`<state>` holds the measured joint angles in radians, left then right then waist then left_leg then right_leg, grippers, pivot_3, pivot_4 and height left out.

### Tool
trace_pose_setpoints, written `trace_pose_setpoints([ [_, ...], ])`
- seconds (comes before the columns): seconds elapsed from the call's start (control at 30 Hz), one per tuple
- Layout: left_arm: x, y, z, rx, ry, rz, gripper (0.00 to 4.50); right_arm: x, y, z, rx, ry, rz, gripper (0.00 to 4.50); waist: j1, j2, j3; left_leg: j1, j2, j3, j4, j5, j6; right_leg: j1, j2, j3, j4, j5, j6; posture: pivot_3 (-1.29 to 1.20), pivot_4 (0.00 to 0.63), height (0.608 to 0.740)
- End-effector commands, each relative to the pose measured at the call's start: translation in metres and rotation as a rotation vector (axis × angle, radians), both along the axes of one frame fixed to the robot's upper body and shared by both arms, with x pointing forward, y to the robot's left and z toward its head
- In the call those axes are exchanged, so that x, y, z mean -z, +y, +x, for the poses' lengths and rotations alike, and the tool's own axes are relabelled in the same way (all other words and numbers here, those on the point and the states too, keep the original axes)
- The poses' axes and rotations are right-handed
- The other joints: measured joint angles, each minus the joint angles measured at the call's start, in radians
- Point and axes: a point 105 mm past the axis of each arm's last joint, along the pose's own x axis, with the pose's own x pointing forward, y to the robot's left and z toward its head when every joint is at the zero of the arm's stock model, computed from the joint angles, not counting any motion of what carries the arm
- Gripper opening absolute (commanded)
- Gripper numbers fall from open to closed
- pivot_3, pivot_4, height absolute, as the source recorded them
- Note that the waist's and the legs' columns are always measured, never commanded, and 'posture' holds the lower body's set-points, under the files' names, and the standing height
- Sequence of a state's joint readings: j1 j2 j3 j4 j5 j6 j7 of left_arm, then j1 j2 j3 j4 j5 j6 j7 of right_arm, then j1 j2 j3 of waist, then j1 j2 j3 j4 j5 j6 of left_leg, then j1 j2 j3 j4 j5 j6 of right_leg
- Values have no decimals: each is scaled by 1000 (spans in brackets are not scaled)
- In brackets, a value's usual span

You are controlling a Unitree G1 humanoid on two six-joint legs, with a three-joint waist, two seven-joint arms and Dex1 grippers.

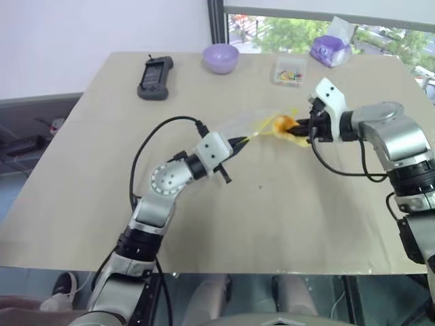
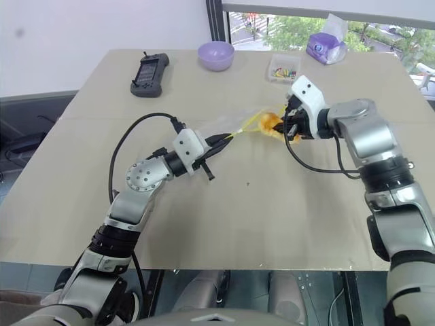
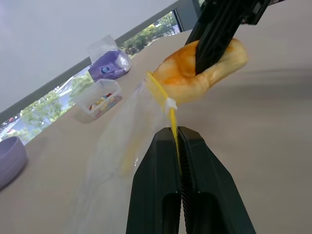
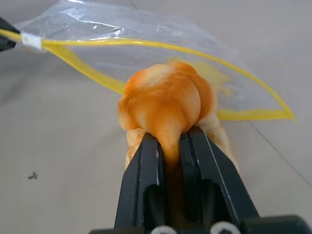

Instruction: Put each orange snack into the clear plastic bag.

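Left pincer (image 3: 178,146) clenched on the yellow seal strip of the bag (image 1: 248,125), holding it above the desk (image 1: 285,210) with the mouth agape; right pincer (image 4: 170,146) grasping the snack (image 4: 165,105), squeezed between both fingers, at the bag's open mouth, partly over the lower seal edge; bowl (image 1: 221,58) at far edge.

Light source: daylight from the window (image 1: 326,27) beyond the far edge of the table (image 1: 224,224); bright and even.
Shadows: soft and faint on the table beneath both arms.
Glare: pale sheen on the clear plastic bag (image 4: 146,29) just beyond the right gripper (image 4: 170,146).
Focus: the left gripper (image 3: 178,141) fingers (image 3: 151,195) are slightly soft; the purple bowl (image 3: 7,161) and small clear box (image 3: 97,100) far beyond them blur.
Overexposure: trees outside the window look washed out.
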<state>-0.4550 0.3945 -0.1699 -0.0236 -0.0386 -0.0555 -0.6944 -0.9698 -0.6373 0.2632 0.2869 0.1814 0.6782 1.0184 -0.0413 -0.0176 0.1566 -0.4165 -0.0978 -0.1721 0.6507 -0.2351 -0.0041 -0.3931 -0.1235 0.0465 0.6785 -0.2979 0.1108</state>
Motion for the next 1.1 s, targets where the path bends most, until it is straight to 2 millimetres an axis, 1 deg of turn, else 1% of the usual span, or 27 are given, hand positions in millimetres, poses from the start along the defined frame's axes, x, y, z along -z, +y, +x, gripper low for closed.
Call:
trace_pose_setpoints([
  [0.03, -5, -6, -7, 59, -44, 33, 0, -16, 5, -1, -64, -28, -16, 1, 0, 0, 0, 0, 0, 0, 0, 0, 0, 0, 0, 0, 0, 0, 0, 0, 150, 740],
  [0.27, 0, -7, -11, 126, -50, 105, 0, -19, 2, -5, -152, 22, -70, 1, -1, 0, 0, 0, 0, 0, 0, 0, 0, -1, 0, 0, 0, 0, 0, 0, 150, 740],
  [0.4, 2, -10, -13, 165, -53, 124, 0, -18, 0, -1, -161, 29, -96, 1, -2, 0, 0, 0, 0, 0, 0, 0, 0, -1, 0, 0, 0, 0, 0, 0, 150, 740],
  [0.53, 0, -14, -13, 184, -64, 118, 0, -25, 10, 1, -170, 44, -20, 1, -3, 1, 0, 0, 0, 0, 0, 0, 0, -1, 0, 0, 0, 0, 0, 0, 150, 740],
  [0.57, -1, -15, -13, 187, -67, 115, 0, -23, 12, 1, -167, 45, -19, 1, -3, 0, 0, 0, 0, 0, 0, 0, 0, -1, 0, 0, 0, 0, 0, 0, 150, 740],
  [0.67, -3, -20, -13, 197, -72, 100, 0, -6, 7, 10, -114, -10, -126, 1, -1, 0, 0, 0, 0, 0, 0, 0, 0, -1, 0, 0, 0, 0, 0, 0, 150, 740],
  [0.7, -4, -21, -13, 200, -73, 98, 0, -4, 9, 9, -117, -15, -135, 1, -1, 0, 0, 0, 0, 0, 0, 0, 0, -1, 0, 0, 0, 0, 0, 0, 150, 740],
  [0.77, -4, -22, -14, 205, -74, 96, 0, -12, 27, -3, -180, 41, -14, 1, -1, 0, 0, 0, 0, 0, 0, 0, 0, -1, 0, 0, 0, 0, 0, 0, 150, 740],
  [0.8, -4, -23, -14, 208, -74, 96, 0, -15, 31, -5, -187, 53, 13, 1, -3, 1, 0, 0, 0, 0, 0, 0, 0, -1, 0, 0, 0, 0, 0, 0, 150, 740],
  [0.83, -4, -23, -14, 210, -74, 95, 0, -13, 28, 0, -155, 28, -15, 1, -6, 1, 0, 0, 0, 0, 0, 0, 0, -1, 0, 0, 1, 0, 0, 0, 150, 740],
  [0.87, -4, -24, -14, 211, -75, 95, 0, -7, 19, 13, -78, -35, -84, 1, -7, 1, 0, 0, 0, 1, 0, 0, 0, -2, 0, 1, 1, 0, 0, 0, 150, 740],
  [0.9, -5, -25, -13, 212, -77, 93, 0, -4, 11, 24, -9, -76, -115, 1, -5, 1, 0, 0, 0, 0, 0, 0, 0, -2, 0, 1, 1, 0, 0, 0, 150, 740],
  [0.93, -5, -26, -13, 214, -79, 90, 0, -4, 10, 30, 41, -72, -74, 1, -3, 1, 0, 0, 0, 0, 0, 0, 0, -2, 0, 1, 1, 0, 0, 0, 150, 740],
  [0.97, -6, -27, -13, 214, -81, 88, 0, -5, 13, 30, 50, -43, -15, 1, -2, 1, 0, 0, 0, 0, 0, 0, 0, -1, 0, 1, 1, 0, 0, 0, 150, 740],
  [1.0, -6, -27, -13, 215, -83, 86, 0, -6, 21, 22, 1, 13, 47, 1, -1, 1, 0, 0, 0, 0, 0, 0, 0, -1, 0, 1, 1, 0, 0, 0, 150, 740],
  [1.07, -7, -28, -12, 215, -85, 84, 0, -7, 32, 9, -81, 69, 109, 1, -2, 1, 1, 0, 0, 0, 0, 0, 0, -2, 0, 1, 1, 0, 0, 0, 150, 740],
  [1.1, -8, -28, -12, 215, -86, 81, 0, -7, 31, 13, -45, 62, 121, 1, -5, 1, 1, 0, 0, 0, 0, 0, 0, -2, 0, 1, 1, 0, 0, 0, 150, 740],
])
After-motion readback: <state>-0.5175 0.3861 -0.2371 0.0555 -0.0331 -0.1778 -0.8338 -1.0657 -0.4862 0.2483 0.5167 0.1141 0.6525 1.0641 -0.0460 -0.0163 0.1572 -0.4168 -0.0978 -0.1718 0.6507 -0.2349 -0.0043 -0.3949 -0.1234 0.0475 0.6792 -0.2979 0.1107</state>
